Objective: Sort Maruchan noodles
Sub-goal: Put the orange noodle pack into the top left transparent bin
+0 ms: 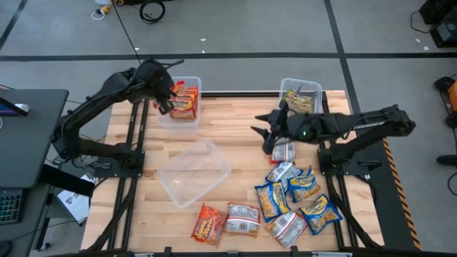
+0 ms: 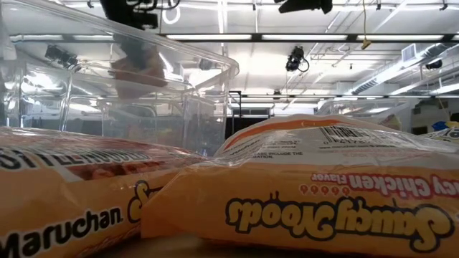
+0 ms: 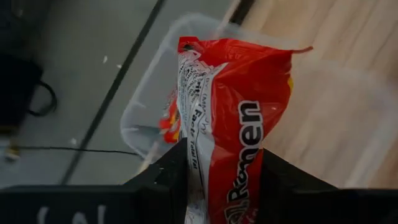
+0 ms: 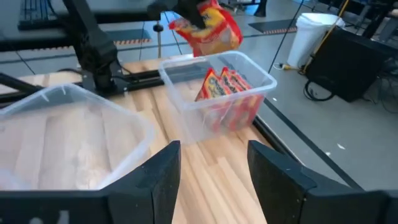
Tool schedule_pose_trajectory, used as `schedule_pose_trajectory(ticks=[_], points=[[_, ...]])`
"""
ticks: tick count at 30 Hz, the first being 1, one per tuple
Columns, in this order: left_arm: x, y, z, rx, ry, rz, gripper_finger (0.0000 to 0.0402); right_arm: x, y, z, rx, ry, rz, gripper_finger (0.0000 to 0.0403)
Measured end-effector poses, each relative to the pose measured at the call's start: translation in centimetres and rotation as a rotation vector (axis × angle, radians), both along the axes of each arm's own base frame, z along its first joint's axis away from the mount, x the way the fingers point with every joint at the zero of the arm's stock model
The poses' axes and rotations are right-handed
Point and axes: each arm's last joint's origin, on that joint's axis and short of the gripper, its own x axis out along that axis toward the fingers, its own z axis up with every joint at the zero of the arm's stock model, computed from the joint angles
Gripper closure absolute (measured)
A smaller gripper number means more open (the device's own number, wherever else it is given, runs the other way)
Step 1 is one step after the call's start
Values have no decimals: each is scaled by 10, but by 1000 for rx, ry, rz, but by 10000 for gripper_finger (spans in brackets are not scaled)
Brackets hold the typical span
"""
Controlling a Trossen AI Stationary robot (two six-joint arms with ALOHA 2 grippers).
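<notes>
Holding an orange-red ramen packet (image 3: 233, 124) pinched between my left gripper (image 3: 224, 177) fingers, I hang above the red bin (image 1: 180, 100), where several like packets (image 4: 227, 84) already stand on edge. Across the table from that bin, my right gripper (image 4: 208, 180) hovers with fingers spread and nothing between them, just beside the far bin (image 1: 300, 96), which holds yellow-green packets. Sorting looks under way, not near done: roughly ten loose packets (image 1: 296, 196) lie heaped well away from the red bin, and the middle bin (image 1: 194, 171) sits tilted and bare. Bin walls are low and the wood around them open.
</notes>
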Motion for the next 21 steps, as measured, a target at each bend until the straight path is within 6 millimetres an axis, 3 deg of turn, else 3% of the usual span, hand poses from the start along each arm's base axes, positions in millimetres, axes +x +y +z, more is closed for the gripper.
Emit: schedule_pose_trajectory(ticks=[5, 8, 14, 21], points=[[3, 4, -21, -18, 115, -242, 273, 4, 21, -8, -16, 25, -3, 212], [9, 7, -44, -75, 172, -343, 273, 5, 27, -9, 7, 11, -13, 212], [24, 14, -89, -145, 272, -427, 273, 3, 35, -10, 34, -6, -24, 213], [39, 16, -124, -269, 336, -456, 273, 4, 36, -12, 62, -13, -33, 213]])
